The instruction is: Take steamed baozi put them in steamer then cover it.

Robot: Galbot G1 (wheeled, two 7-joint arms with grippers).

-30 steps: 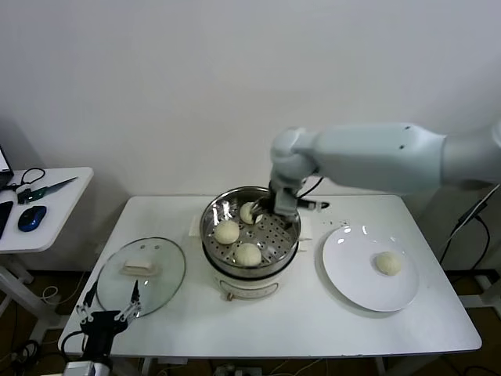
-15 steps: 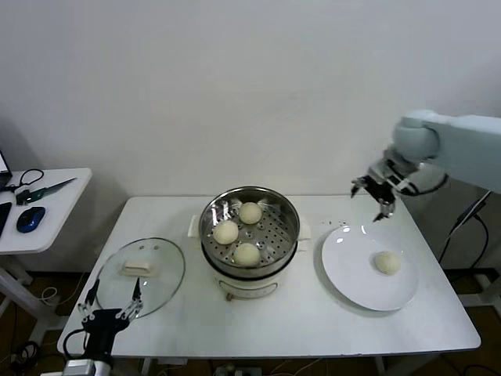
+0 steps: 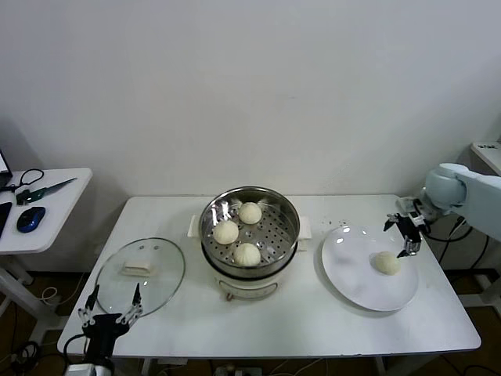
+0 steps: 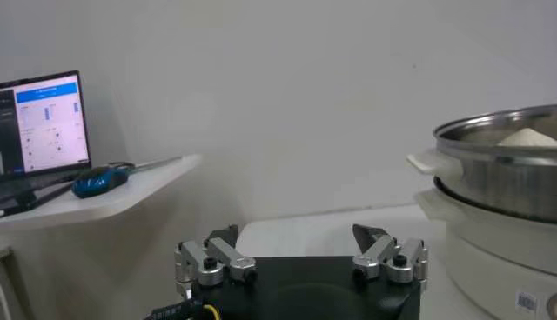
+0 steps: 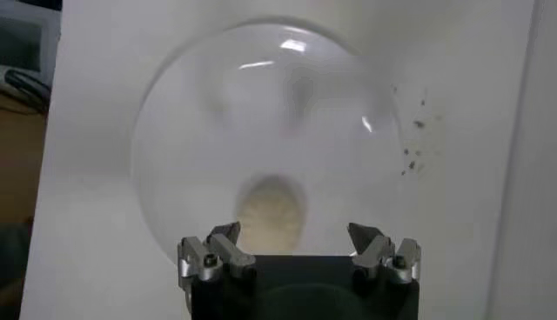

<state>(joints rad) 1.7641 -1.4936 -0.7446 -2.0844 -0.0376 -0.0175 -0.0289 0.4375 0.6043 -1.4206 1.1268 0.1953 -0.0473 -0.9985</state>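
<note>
Three baozi (image 3: 239, 232) lie on the perforated tray of the steamer (image 3: 250, 267), at the table's middle. The steamer's rim also shows in the left wrist view (image 4: 496, 143). One baozi (image 3: 387, 263) lies on the white plate (image 3: 352, 270) at the right; it also shows in the right wrist view (image 5: 271, 215). My right gripper (image 3: 407, 235) is open and empty, above the plate's far right edge, just beyond that baozi. The glass cover (image 3: 142, 275) with its cream handle lies flat on the table at the left. My left gripper (image 3: 107, 316) is open and empty, at the table's front left edge, by the cover.
A side table (image 3: 48, 201) at the far left carries a blue mouse (image 3: 31, 218) and cables. The wall stands close behind the white table (image 3: 313, 321). A laptop screen (image 4: 45, 123) shows in the left wrist view.
My right arm has swung from inside the steamer, where it left the third baozi, to the right. It now hovers low over the plate by the last baozi. The left arm has not moved.
</note>
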